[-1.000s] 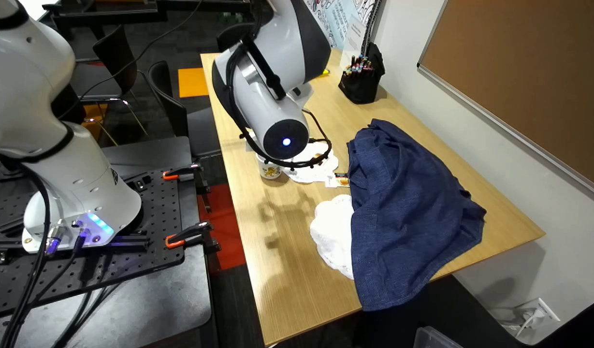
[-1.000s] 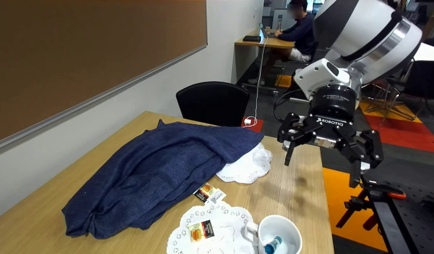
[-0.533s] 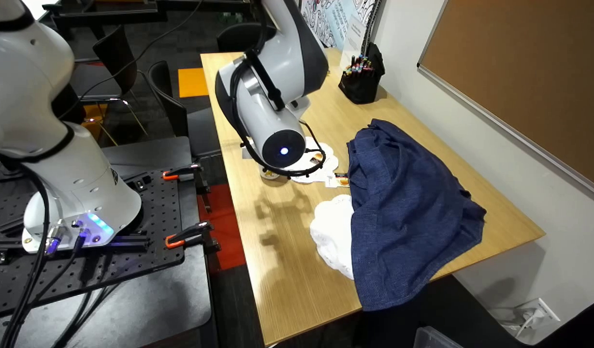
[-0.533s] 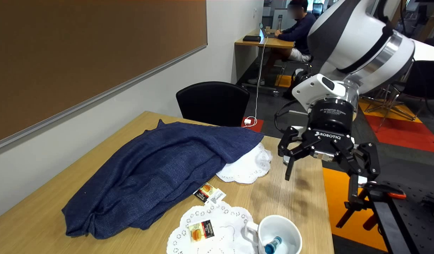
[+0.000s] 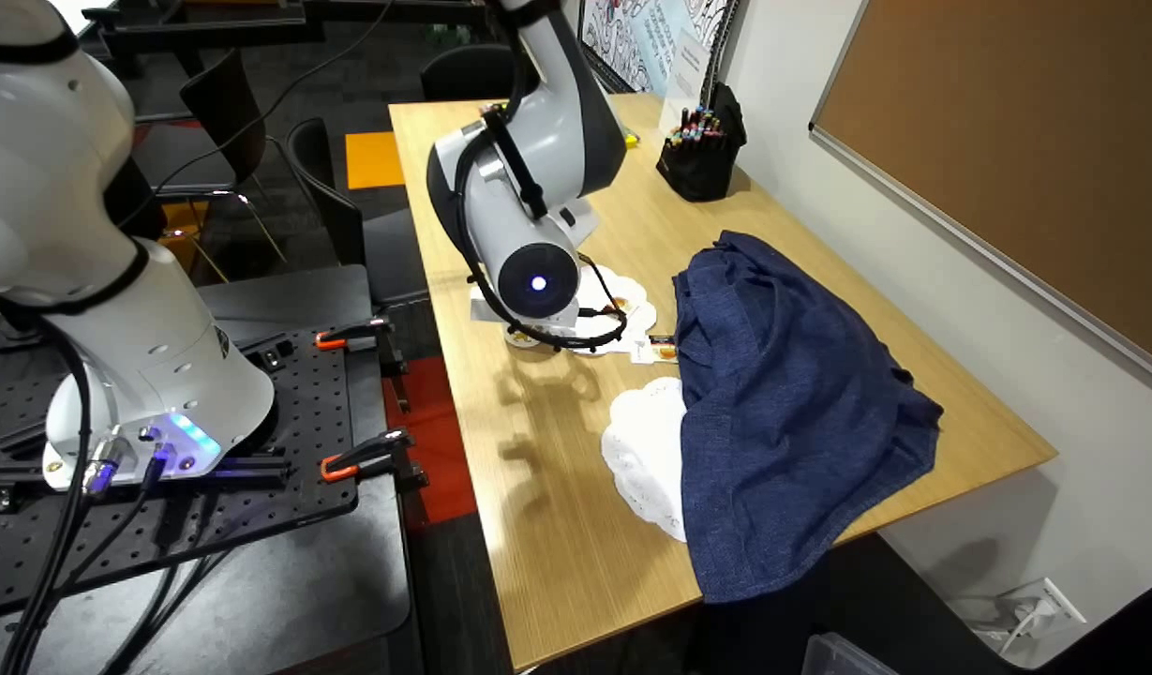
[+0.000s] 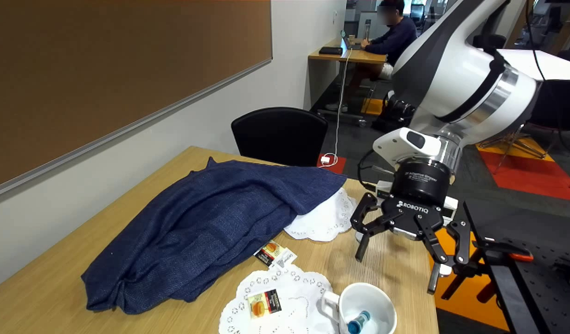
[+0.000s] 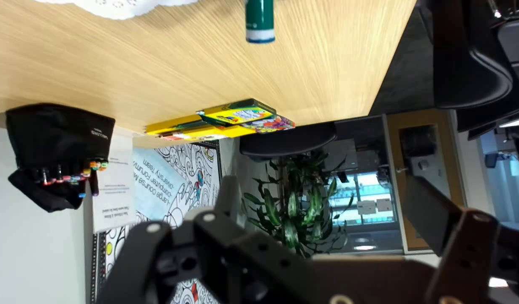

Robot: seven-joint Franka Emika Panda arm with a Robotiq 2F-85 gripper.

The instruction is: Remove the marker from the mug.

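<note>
The white mug (image 6: 387, 306) stands upright on the table at the bottom of an exterior view. The short teal-blue marker (image 6: 359, 322) leans inside it. In an exterior view the mug (image 5: 522, 338) is mostly hidden behind the arm, and the marker is hidden. In the wrist view, which stands upside down, a green tube with a white band and blue end, apparently the marker (image 7: 259, 21), shows at the top edge; the mug is out of view. My gripper (image 6: 396, 270) is open and empty, above the table and a little beyond the mug. Its fingers (image 7: 327, 198) are wide apart in the wrist view.
A crumpled blue cloth (image 6: 210, 236) covers much of the table. A white doily (image 6: 285, 306) with a packet (image 6: 264, 303) lies beside the mug's handle. Another doily (image 6: 322, 222) is partly under the cloth. A black pen container (image 5: 697, 173) and yellow boxes (image 7: 221, 122) stand farther along.
My gripper has come down and moved closer to the mug, with the wrist tilting a little. The mug and the marker have not moved.
</note>
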